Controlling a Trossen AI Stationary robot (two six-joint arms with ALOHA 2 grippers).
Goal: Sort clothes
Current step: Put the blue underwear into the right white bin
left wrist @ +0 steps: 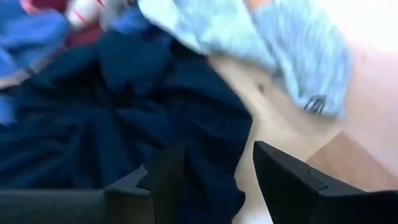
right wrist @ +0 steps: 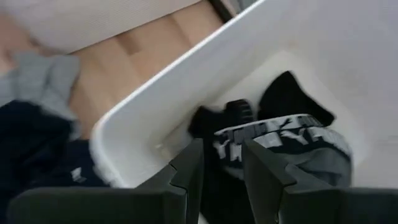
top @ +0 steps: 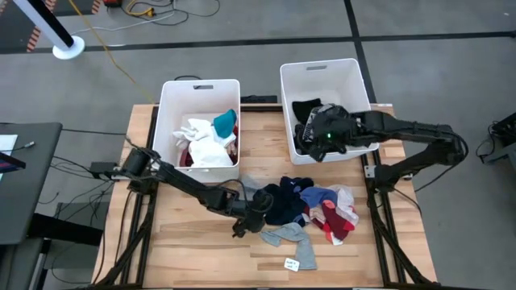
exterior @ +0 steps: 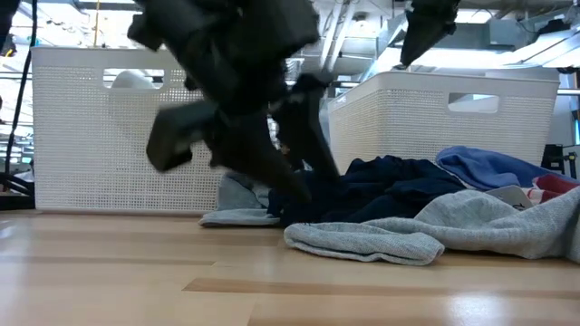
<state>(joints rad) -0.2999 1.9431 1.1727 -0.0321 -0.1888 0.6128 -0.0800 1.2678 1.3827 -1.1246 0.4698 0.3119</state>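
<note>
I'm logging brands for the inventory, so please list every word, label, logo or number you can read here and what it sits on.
"PUMA", only probably: pale repeated lettering on the grey and black waistband in the right bin; blurred.
Paper tag beside the grey garment: dark print, too small to read.
Small dark mark on the light blue garment: too blurred to read.
Nothing else legible.
</note>
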